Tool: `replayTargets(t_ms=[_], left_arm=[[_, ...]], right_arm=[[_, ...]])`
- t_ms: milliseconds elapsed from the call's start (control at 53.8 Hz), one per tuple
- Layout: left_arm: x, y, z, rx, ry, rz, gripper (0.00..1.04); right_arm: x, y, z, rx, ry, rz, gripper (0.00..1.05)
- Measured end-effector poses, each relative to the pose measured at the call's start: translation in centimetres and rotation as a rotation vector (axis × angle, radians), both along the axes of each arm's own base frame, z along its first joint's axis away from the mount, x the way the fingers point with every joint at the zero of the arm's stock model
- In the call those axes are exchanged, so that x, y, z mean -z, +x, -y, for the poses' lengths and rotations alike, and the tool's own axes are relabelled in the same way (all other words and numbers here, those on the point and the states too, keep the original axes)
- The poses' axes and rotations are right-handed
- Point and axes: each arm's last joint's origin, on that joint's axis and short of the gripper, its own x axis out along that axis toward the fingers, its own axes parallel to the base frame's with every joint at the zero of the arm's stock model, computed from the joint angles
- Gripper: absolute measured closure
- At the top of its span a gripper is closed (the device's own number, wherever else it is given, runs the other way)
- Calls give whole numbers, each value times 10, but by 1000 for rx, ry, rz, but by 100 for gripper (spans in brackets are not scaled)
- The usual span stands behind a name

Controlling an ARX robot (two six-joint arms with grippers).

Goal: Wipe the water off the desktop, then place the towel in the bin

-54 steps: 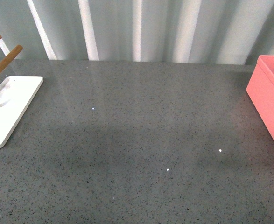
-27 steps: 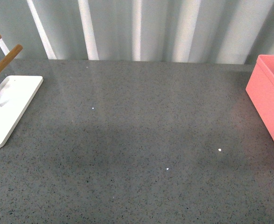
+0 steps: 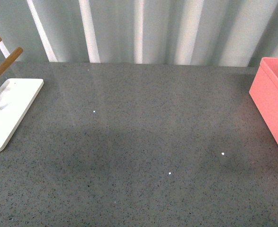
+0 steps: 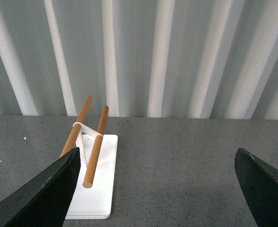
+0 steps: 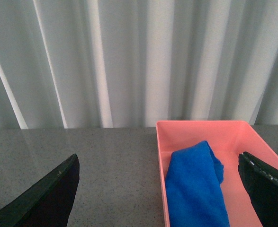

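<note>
While I watch all three feeds, these are my readings:

Desktop: the desktop point(image 3: 139, 142) shows me bare speckled grey across the front view, with a few tiny bright specks; I can't tell whether they are water or glints.
Bin: the bin point(image 5: 200, 126) stands at the right edge of the front view, on the desktop, against the curtain side.
Towel: the towel point(image 5: 195, 189) lies inside the bin, bunched lengthwise, filling the half nearer the rack side of the table; a sliver of blue also peeks over the rim in the front view.
Left claw: my left gripper point(image 4: 157, 189) is spread wide, both dark fingers at the picture's outer edges, nothing between them; it hangs above the desktop, facing the rack.
Right claw: my right gripper point(image 5: 162, 189) is likewise spread wide and holds nothing; the bin and towel sit below and ahead of it, untouched by either finger.
Rack: the white rack point(image 3: 6, 111) with its wooden rods point(image 4: 94, 146) sits at the far left of the desktop, well apart from the bin.
Backdrop: the pleated pale curtain point(image 3: 143, 28) runs along the desktop's far edge.
</note>
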Motion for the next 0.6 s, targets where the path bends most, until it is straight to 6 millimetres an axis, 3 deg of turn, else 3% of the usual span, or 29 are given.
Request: replayTargets(t_ms=[595], left_arm=[[0,0,0,0,0,0,7]], right_arm=[[0,0,0,0,0,0,7]])
